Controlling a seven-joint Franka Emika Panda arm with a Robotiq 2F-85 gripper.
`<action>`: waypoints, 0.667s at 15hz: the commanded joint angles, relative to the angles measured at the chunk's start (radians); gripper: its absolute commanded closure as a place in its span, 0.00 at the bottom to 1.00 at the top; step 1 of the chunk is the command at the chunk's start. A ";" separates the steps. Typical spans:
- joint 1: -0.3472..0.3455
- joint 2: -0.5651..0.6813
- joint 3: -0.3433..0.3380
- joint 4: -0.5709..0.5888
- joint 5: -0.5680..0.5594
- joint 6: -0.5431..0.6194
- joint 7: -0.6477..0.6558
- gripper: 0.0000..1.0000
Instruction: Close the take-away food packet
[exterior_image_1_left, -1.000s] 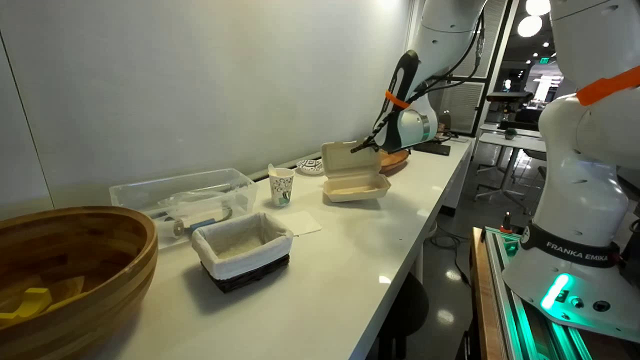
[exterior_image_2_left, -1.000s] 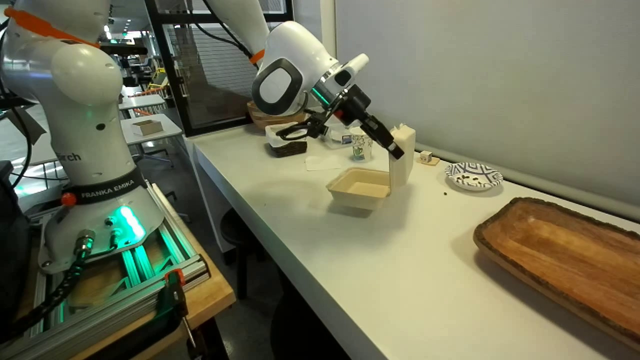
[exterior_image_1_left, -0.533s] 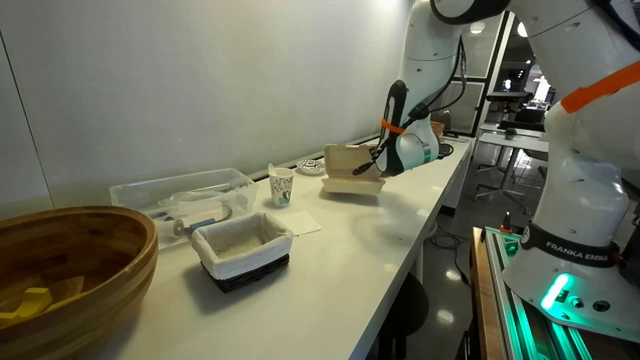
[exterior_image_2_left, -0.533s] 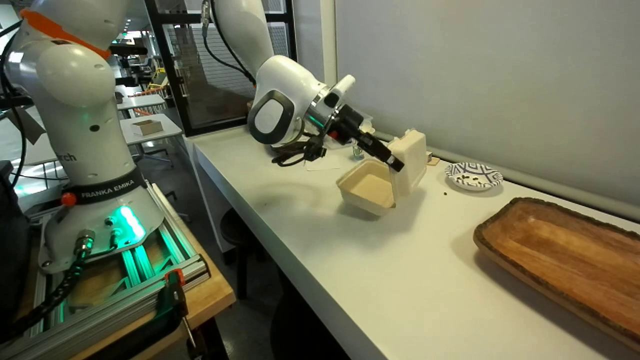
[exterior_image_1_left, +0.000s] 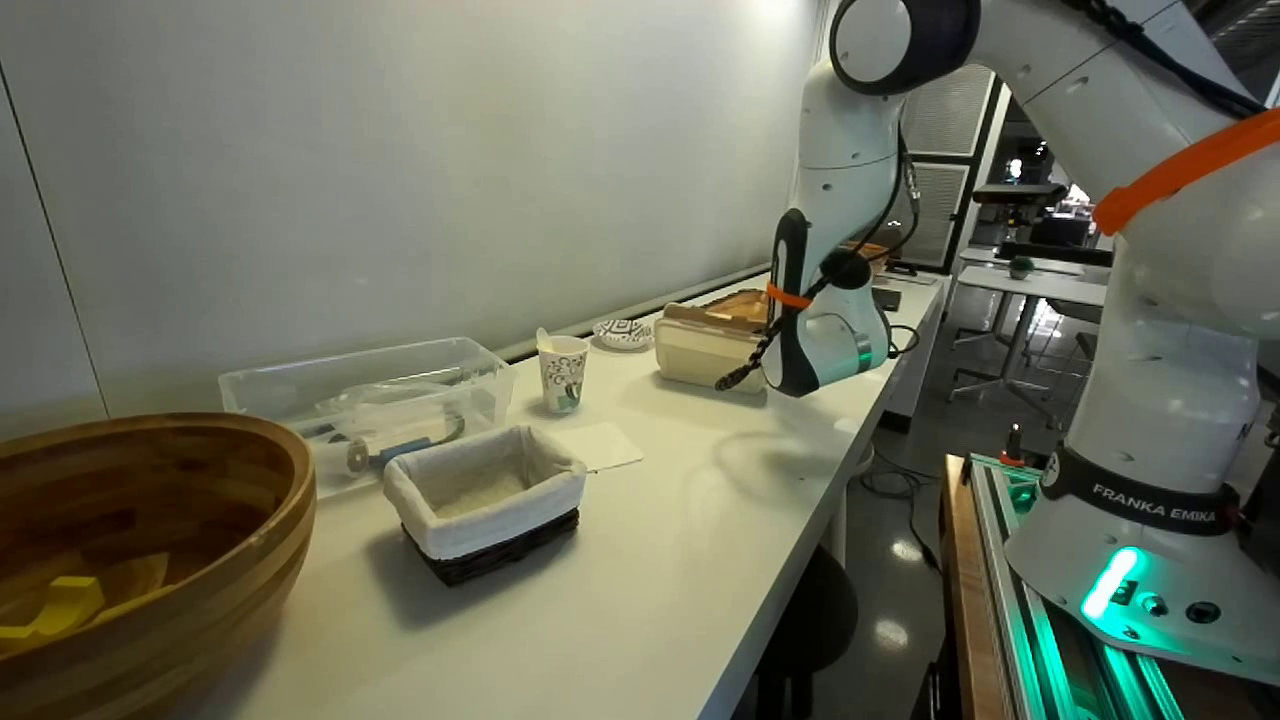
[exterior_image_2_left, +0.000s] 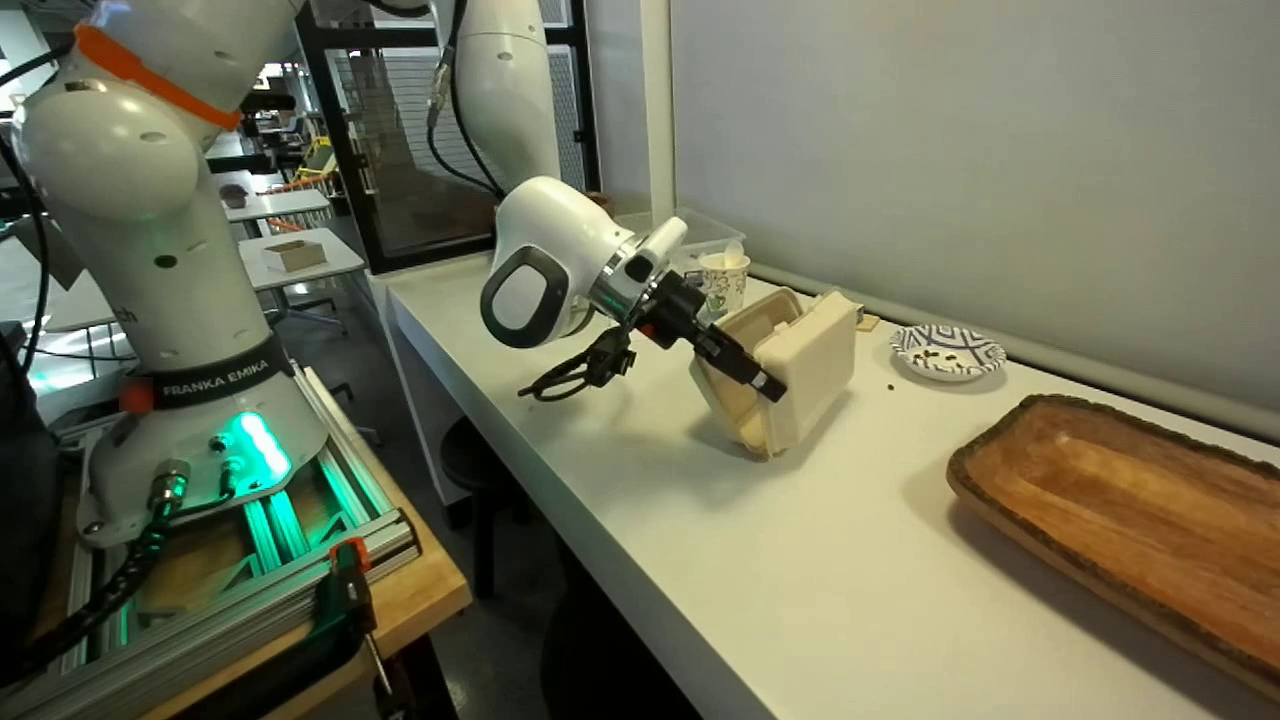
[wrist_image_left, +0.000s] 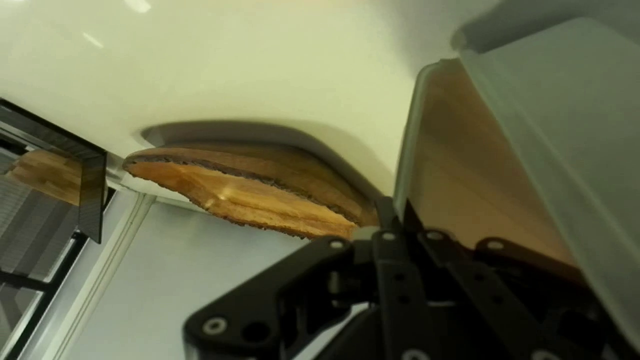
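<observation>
One beige food packet (exterior_image_1_left: 700, 355), tilted and half-open, stands right of centre in both exterior views, jaws apparently clenched on its lid (exterior_image_2_left: 822, 360). Because nothing visible pins the base (exterior_image_2_left: 735, 410), a hard pull could topple or drag it across the bench (exterior_image_2_left: 850, 560), unclosed.

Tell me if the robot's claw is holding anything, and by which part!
It seems so: the claw looks shut on the take-away box, pinching it by the rim of its lid.
</observation>
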 joint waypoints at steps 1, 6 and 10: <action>0.028 0.054 0.005 0.015 0.120 0.105 -0.107 0.99; 0.071 0.060 0.041 0.016 0.258 0.211 -0.263 0.99; 0.062 0.121 0.081 0.050 0.298 0.247 -0.312 0.99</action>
